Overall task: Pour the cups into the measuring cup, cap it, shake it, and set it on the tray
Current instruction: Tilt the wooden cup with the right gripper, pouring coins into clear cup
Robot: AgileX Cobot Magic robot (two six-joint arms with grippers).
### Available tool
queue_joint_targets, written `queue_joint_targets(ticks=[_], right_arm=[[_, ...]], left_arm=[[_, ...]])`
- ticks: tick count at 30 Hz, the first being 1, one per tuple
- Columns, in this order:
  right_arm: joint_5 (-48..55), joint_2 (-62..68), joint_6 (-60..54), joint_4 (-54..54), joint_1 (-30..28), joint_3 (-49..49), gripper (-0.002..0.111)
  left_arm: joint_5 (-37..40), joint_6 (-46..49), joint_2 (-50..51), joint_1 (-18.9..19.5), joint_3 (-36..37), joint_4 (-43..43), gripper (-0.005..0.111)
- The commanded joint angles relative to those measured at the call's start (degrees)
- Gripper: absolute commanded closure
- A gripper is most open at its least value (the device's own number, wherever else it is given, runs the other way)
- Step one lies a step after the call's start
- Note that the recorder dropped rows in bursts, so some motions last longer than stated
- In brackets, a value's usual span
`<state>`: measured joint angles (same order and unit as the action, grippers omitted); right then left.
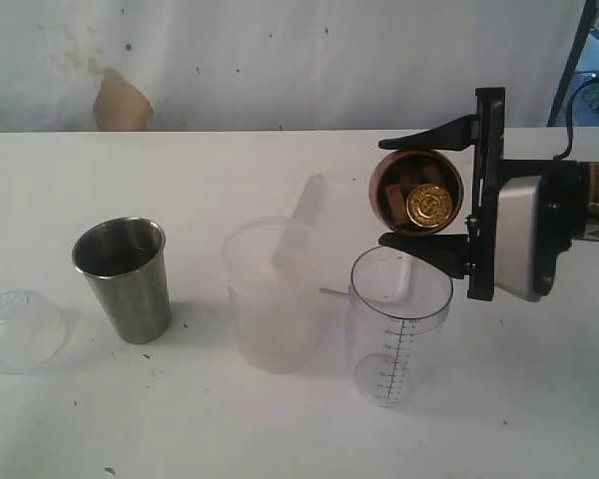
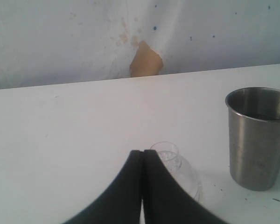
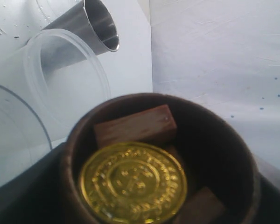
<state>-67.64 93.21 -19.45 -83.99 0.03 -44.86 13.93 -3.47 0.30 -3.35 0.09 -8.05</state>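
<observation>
Right end effector: jaws spread wide and clamped on the wooden cup, one finger above it and one below. The cup is off the bench and tipped on its side, its mouth just above the rim of the measuring cup. Inside the wooden cup lie a gold coin and wooden blocks (the right wrist view confirms at least two blocks behind the coin).

The measuring cup stands upright on the bench, scale facing the exterior camera; nothing can be made out inside it. The frosted cup stands upright just beside it, and the steel tumbler stands upright farther left, apart from both.

Tray: a faint white outline behind the frosted cup; its edges are hard to trace against the bench.

Left end effector: fingers pressed together, holding nothing. It is well above the bench near a clear domed lid, which rests at the far left beside the tumbler.
</observation>
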Motion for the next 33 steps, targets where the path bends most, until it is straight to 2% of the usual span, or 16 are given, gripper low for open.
queue_joint_targets(ticks=[1, 9, 33], right_arm=[[-1.39, -0.54, -2.47, 0.97, -0.03, -0.36, 0.108], [3.28, -0.54, -6.52, 0.97, -0.03, -0.36, 0.108], [-1.92, -0.54, -23.99, -1.66, -0.03, -0.36, 0.108]], left_arm=[[-0.4, -0.14, -0.3, -0.25, -0.09, -0.06, 0.107], [-0.4, -0.14, -0.3, -0.25, -0.09, -0.06, 0.107], [-0.4, -0.14, -0.3, -0.25, -0.09, -0.06, 0.107]])
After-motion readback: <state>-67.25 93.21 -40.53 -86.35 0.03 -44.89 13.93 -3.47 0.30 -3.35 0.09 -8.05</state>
